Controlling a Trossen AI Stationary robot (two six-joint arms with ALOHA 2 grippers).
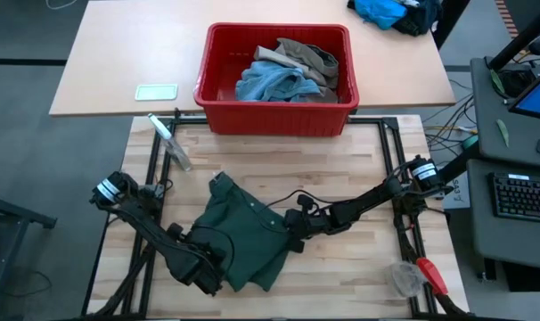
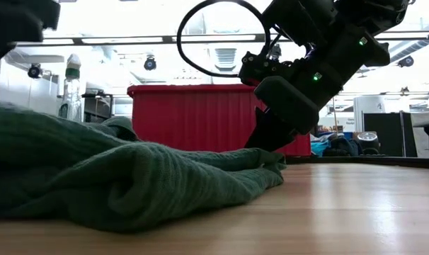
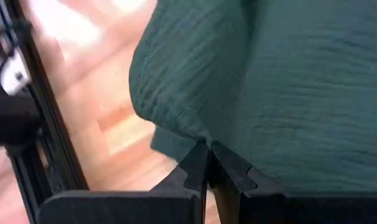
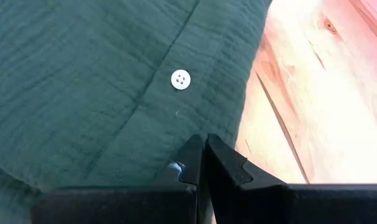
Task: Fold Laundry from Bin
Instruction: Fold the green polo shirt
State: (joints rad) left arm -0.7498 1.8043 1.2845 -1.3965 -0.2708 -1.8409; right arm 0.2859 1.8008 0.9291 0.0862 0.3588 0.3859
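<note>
A dark green shirt lies crumpled on the wooden table, near its front and left of the middle. My left gripper [image 1: 218, 278] is shut on its left side. My right gripper [image 1: 293, 234] is shut on its right edge, by a white button [image 4: 180, 79]. The red bin [image 1: 276, 114] stands behind the table's far edge. Inside it a light blue denim piece [image 1: 270, 82] and a khaki piece [image 1: 310, 55] lie heaped. In the low view the shirt bulks up at the left before the bin [image 2: 193, 117]. My left gripper pinches a bulging fold of the shirt [image 3: 198, 134] between its two fingertips, coming steeply from above. How many layers it holds I cannot tell. The cloth swells out past the fingers, raised off the wood there, while the rest lies on the table. My right gripper pinches the shirt's right edge [image 4: 195, 127], just below the buttoned strip, between its two fingertips. The fingers [image 2: 267, 142] slant down from the table's right side. The cloth here lies flat on the table.
A clear plastic bottle [image 1: 170, 143] lies at the table's far left corner, with a pale green card [image 1: 156, 92] on the tabletop behind it. A red-handled tool [image 1: 429, 275] rests near the front right corner. A bright blue cloth heap [image 1: 386, 11] sits far right. Bare wood lies right of the shirt.
</note>
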